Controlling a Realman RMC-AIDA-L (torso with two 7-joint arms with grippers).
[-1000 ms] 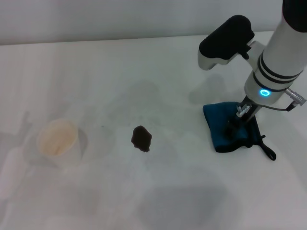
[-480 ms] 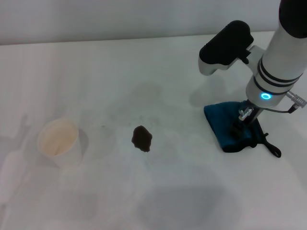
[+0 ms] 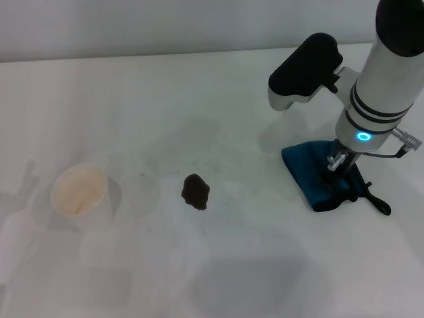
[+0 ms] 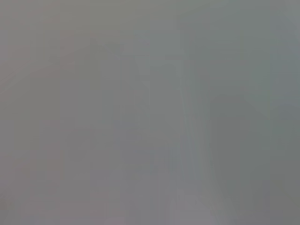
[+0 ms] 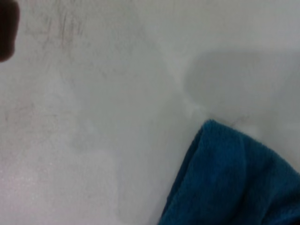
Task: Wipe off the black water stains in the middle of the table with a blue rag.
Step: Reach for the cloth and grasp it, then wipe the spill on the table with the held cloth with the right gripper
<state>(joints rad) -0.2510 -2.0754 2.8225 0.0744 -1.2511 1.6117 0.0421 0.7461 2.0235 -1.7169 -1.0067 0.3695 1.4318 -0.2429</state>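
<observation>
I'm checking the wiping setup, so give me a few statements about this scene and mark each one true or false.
1. The right gripper is down on the blue rag. True.
2. The blue rag covers the black water stains. False: the stain lies bare, well apart from the rag.
3. A paper cup stands on the table, on the robot's left of the stain. True.
4. The left gripper is beside the cup. False: no view shows it.
</observation>
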